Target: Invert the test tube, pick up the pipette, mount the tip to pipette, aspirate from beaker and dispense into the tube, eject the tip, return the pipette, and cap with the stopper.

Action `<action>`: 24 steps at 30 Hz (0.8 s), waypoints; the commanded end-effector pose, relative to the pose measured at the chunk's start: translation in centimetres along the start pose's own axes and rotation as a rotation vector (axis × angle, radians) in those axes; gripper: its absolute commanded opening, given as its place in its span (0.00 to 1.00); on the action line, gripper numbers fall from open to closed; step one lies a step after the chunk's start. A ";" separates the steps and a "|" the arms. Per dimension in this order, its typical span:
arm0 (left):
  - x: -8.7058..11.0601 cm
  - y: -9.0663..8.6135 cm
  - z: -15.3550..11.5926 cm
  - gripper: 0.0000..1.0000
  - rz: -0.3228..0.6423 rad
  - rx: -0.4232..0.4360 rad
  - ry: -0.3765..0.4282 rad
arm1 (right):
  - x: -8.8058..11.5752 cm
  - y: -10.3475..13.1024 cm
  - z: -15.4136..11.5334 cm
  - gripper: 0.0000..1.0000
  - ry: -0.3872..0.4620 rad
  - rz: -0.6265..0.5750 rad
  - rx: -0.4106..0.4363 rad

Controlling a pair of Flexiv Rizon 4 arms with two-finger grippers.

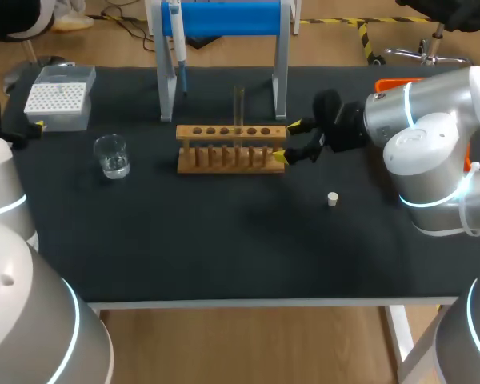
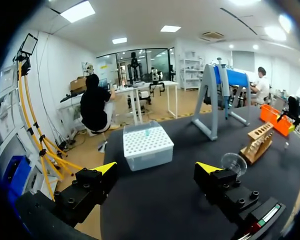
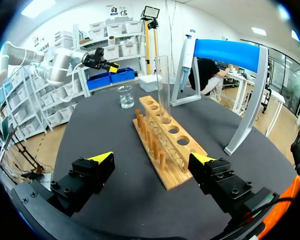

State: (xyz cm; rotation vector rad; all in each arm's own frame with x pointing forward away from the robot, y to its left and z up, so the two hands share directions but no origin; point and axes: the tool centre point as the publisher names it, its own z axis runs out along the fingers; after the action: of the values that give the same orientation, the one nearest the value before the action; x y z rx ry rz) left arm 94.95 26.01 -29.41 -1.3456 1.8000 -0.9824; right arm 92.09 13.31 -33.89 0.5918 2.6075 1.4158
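Right claw (image 3: 152, 159) is spread wide, nothing in it, hanging at the 3 o'clock end of the rack (image 1: 232, 148), one yellow tip to either side of the wood. I'd call that a straddle and not a grip. The likely reason is that it is lined up along the row of holes, level with the tube (image 3: 162, 85).

The tube is the thing to watch: clear glass, tall and thin, bolt upright in a middle hole of the rack and rising well above the top board. Its top end looks flat, like an open mouth, though I can't be sure. I can see no liquid in it.

Left claw (image 2: 157, 170) is also wide open and empty, out at the desk's (image 1: 224, 240) 9 o'clock edge. The tip box (image 2: 147, 145) is right ahead of its fingers, a handy place to wait since tips get mounted there.

The pipette (image 1: 178, 40) hangs untouched on the blue stand (image 1: 224, 18) at 12 o'clock from the rack, nose down. Hung like that, it could be lifted straight off.

The beaker (image 1: 112, 156) sits at 9 o'clock from the rack with a little clear liquid in the bottom. It is well apart from the wood, which leaves room for a dip.

The small white stopper (image 1: 333, 198) lies alone at 4 o'clock from the rack, on the right arm's side, probably parked there for the capping at the end. By my reading, the pipette work hasn't begun.
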 end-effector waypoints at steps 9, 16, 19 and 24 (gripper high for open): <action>0.0 -0.7 1.5 1.00 0.003 0.005 -0.006 | -0.1 0.0 -0.1 1.00 0.005 0.000 0.003; -1.0 -2.3 5.0 1.00 0.017 -0.047 -0.018 | -0.1 0.0 -0.1 1.00 0.005 0.000 0.003; -1.6 -3.0 6.3 1.00 0.007 -0.081 -0.021 | -0.1 0.0 -0.1 1.00 0.005 0.000 0.003; -2.3 -4.1 8.3 1.00 -0.001 -0.121 -0.012 | -0.1 0.0 -0.1 1.00 0.005 0.000 0.003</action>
State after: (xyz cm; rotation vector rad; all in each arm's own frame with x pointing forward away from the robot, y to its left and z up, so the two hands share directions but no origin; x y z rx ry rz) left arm 101.75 26.14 -29.48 -1.3574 1.8016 -0.9500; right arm 92.09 13.31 -33.89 0.5919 2.6075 1.4158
